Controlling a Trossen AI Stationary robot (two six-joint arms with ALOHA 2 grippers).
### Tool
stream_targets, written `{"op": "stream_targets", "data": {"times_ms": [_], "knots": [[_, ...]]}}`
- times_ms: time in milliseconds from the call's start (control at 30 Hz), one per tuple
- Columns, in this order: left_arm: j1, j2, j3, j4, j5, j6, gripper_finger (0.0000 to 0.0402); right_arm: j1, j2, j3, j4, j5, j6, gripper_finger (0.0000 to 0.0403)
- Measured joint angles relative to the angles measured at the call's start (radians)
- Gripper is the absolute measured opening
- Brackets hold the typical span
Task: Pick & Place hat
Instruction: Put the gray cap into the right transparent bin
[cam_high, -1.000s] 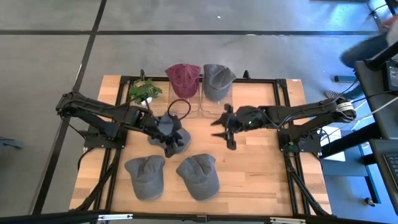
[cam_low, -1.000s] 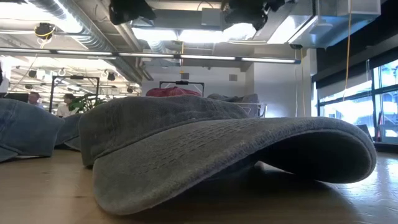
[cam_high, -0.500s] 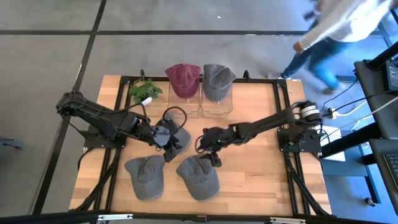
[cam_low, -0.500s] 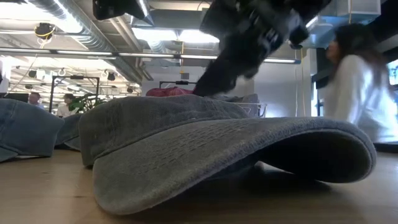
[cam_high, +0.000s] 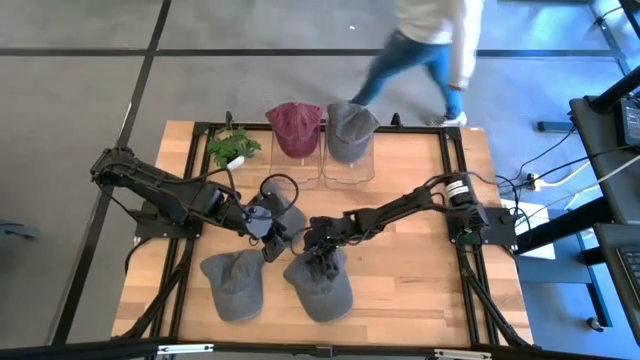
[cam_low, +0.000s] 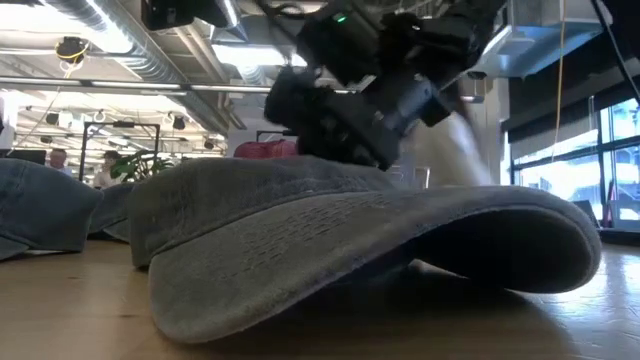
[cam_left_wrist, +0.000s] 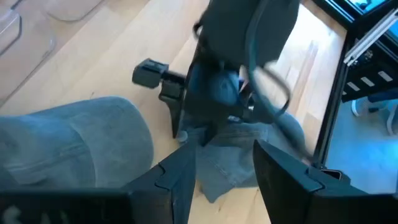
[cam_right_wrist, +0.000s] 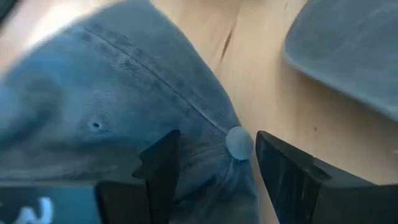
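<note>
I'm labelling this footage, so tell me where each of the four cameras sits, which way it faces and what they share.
High view: above the table, looking straight down; both arms show, plus a person walking past.
Low view: at table-top height, looking level across; the grey cap fills it, the right gripper above.
Left wrist view: on the left arm, past the open left gripper toward the right arm.
Right wrist view: on the right arm, its open fingers straddling the cap's top button.
Shared: all four show that grey cap.
</note>
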Motion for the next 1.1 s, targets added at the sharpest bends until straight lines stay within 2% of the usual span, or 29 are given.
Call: {"op": "stream_targets", "data": {"times_ms": [167, 267, 400, 567, 600, 667, 767, 900, 1100], "knots": [[0.000, 0.000, 0.000, 0.001, 0.001, -0.018, 0.0148, 0.013, 0.046, 0.088, -0.155, 0.070, -0.080, 0.0208], [0.000, 0.000, 0.000, 0.001, 0.000, -0.018, 0.0148, 0.020, 0.049, 0.097, -0.188, 0.090, -0.088, 0.0192], [-0.001, 0.000, 0.000, 0.001, 0.000, -0.018, 0.0150, 0.025, 0.044, 0.095, -0.196, 0.107, -0.086, 0.0136], [-0.001, 0.000, 0.000, 0.001, -0.010, -0.012, 0.0145, 0.024, 0.044, 0.095, -0.207, 0.107, -0.054, 0.0043], [-0.001, -0.002, 0.000, 0.001, -0.012, -0.010, 0.0144, 0.024, 0.041, 0.095, -0.211, 0.107, -0.052, 0.0030], [-0.001, -0.014, 0.000, 0.001, -0.018, 0.003, 0.0144, 0.024, 0.022, 0.093, -0.241, 0.105, -0.053, 0.0030], [-0.001, -0.042, 0.000, 0.001, -0.054, 0.019, 0.0144, 0.024, -0.032, 0.084, -0.325, 0.119, -0.057, 0.0030], [-0.001, -0.089, 0.000, 0.004, -0.112, 0.034, 0.0144, 0.016, -0.168, 0.086, -0.418, 0.175, -0.082, 0.0030], [-0.001, -0.135, 0.000, 0.004, -0.209, 0.071, 0.0143, -0.025, -0.415, 0.087, -0.559, 0.332, -0.078, 0.0030]]}}
